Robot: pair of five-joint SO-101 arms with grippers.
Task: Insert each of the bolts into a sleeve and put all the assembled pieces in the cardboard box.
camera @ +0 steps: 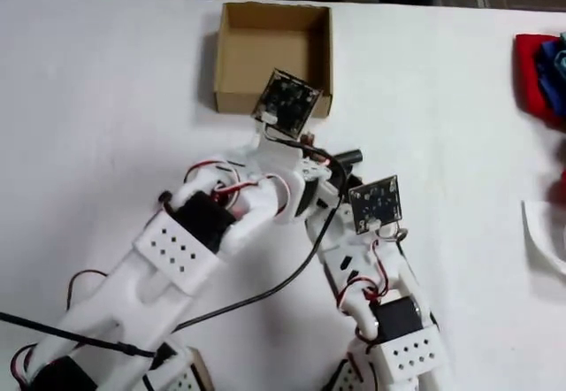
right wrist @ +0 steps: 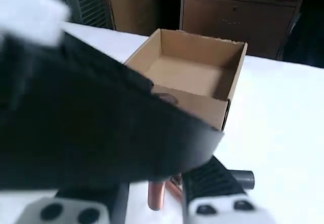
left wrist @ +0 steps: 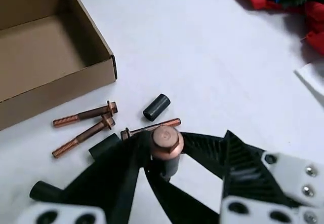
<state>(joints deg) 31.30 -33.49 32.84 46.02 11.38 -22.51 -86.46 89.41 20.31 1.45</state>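
Bolts and sleeves lie on the white tabletop [camera: 106, 81], just short of the open cardboard box [camera: 228, 64] and between it and the two arms. In the left wrist view, the left end effector [left wrist: 152, 158] is pressed onto an assembled piece. This is a copper held bolt [left wrist: 165, 140] with its hex head facing the camera and its shank inside a black held sleeve [left wrist: 170, 169]. The piece stands roughly upright above the tabletop, outside the box.

Beyond it lie three loose bolts. The nearest-box bolt [left wrist: 86, 115] and the second bolt [left wrist: 83, 138] lie just beside each other and roughly parallel. The third bolt [left wrist: 152, 127] lies close behind the held head, partly hidden. A loose sleeve [left wrist: 157, 107] lies on its side near the third bolt. A half-hidden sleeve [left wrist: 104, 145] shows past one black finger.

The right end effector [right wrist: 167, 183] sits close to the same spot, facing the box. A dark blurred mass covers much of it, so it cannot be told whether it is spread or closed. A copper shank [right wrist: 157, 194] shows beneath that mass.

A red and blue cloth [camera: 539, 64] lies at the right edge of the tabletop, well apart from the box.
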